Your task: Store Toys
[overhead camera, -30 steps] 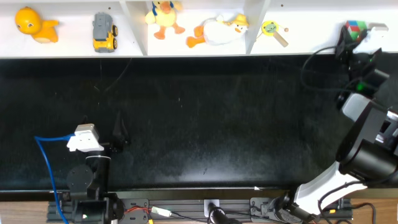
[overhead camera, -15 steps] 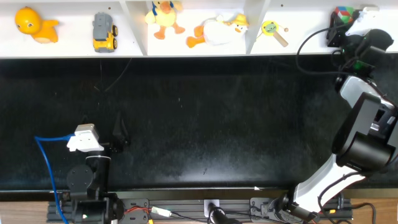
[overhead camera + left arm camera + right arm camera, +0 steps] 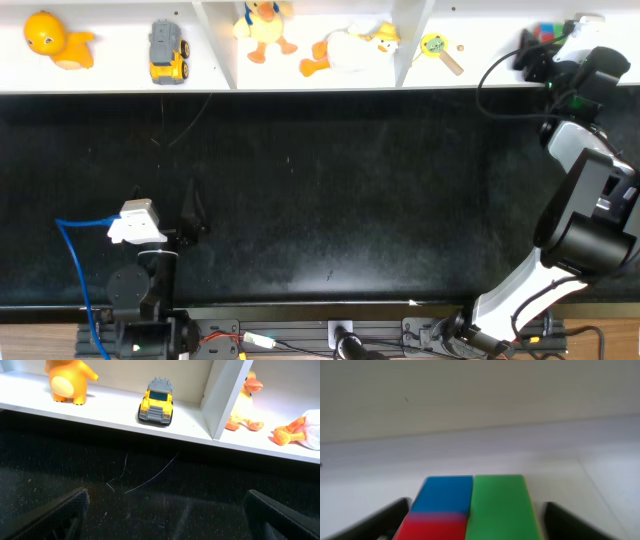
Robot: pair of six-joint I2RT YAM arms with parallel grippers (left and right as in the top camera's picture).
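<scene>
The right gripper (image 3: 537,42) is reaching into the end compartment of the white shelf (image 3: 300,82), the one farthest from the orange duck (image 3: 55,38). Its two fingers are opening on either side of a coloured block (image 3: 470,505) and are letting it go. The block is showing blue, red and green faces. It is sitting low inside that compartment, close to the shelf floor, with the back wall just beyond it. Whether it is resting on the floor or hanging just above it cannot be told.

Most of the other toys are sitting in the shelf's remaining compartments. The orange duck and a yellow and grey truck (image 3: 168,50) are sharing the compartment at the opposite end. A yellow plush duck (image 3: 263,25) and a white plush goose (image 3: 350,48) are lying side by side in the middle one. A small rattle (image 3: 440,48) is lying in the same compartment as the block.

The left gripper (image 3: 166,494) is hanging low over the black table (image 3: 350,190), well away from the shelf and facing the truck's compartment. Its fingers are standing wide apart with nothing between them. A blue cable (image 3: 85,245) is looping beside that arm's base.
</scene>
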